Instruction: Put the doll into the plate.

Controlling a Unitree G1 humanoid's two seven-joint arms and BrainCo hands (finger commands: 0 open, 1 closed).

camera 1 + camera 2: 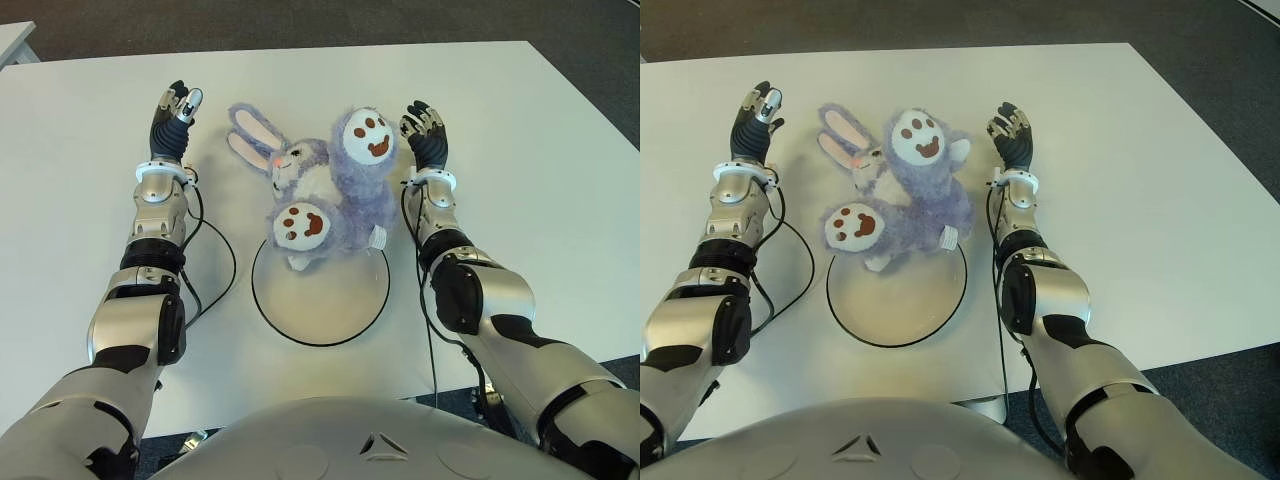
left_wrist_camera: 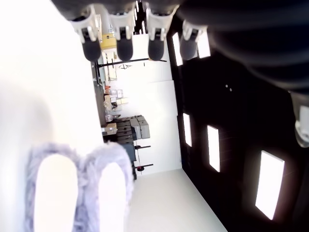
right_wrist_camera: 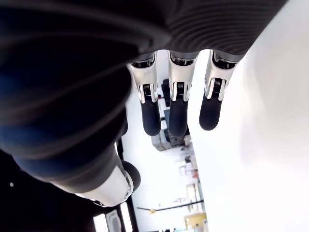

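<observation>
A fluffy purple rabbit doll (image 1: pixel 335 190) with pink-lined ears and white paw pads lies on the white table (image 1: pixel 540 150). Its lower foot overlaps the far rim of the round white plate (image 1: pixel 320 300), which has a black edge; most of the body lies beyond the plate. My left hand (image 1: pixel 175 110) shows to the left of the doll's ears, fingers straight and holding nothing. The left wrist view shows those fingers (image 2: pixel 125 43) spread, with the doll's ears (image 2: pixel 77 188) farther off. My right hand (image 1: pixel 425 128) is just right of the doll's upper foot, its fingers (image 3: pixel 178 106) extended and holding nothing.
Black cables (image 1: pixel 225 265) run along both forearms onto the table. The table's far edge meets dark floor (image 1: pixel 300 20). A corner of another white table (image 1: pixel 15 40) shows at the far left.
</observation>
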